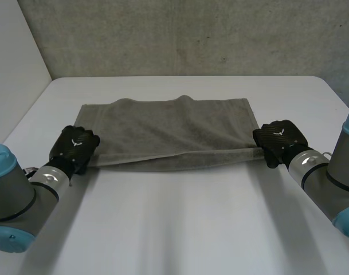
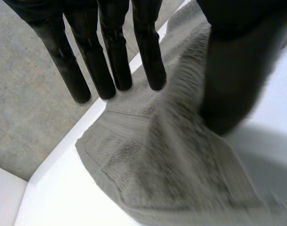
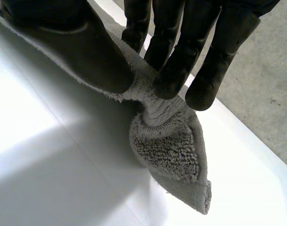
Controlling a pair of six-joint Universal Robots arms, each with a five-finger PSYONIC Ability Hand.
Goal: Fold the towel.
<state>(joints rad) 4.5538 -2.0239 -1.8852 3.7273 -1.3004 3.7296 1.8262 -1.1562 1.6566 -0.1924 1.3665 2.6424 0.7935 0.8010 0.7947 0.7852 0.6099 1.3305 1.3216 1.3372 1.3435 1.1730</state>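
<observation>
A grey towel (image 1: 174,132) lies across the white table (image 1: 180,223), doubled over, with its near edge a little raised. My left hand (image 1: 75,146) is at the towel's near left corner. In the left wrist view its fingers (image 2: 110,56) are straight and stand apart from the thumb, and the towel (image 2: 157,160) lies loose beneath them. My right hand (image 1: 282,139) is at the near right corner. There its thumb (image 3: 86,47) and fingertips pinch a bunched bit of the towel (image 3: 171,150), whose corner hangs below the grip.
A grey concrete wall (image 1: 191,34) runs behind the table's far edge. Bare white tabletop stretches between my two arms in front of the towel.
</observation>
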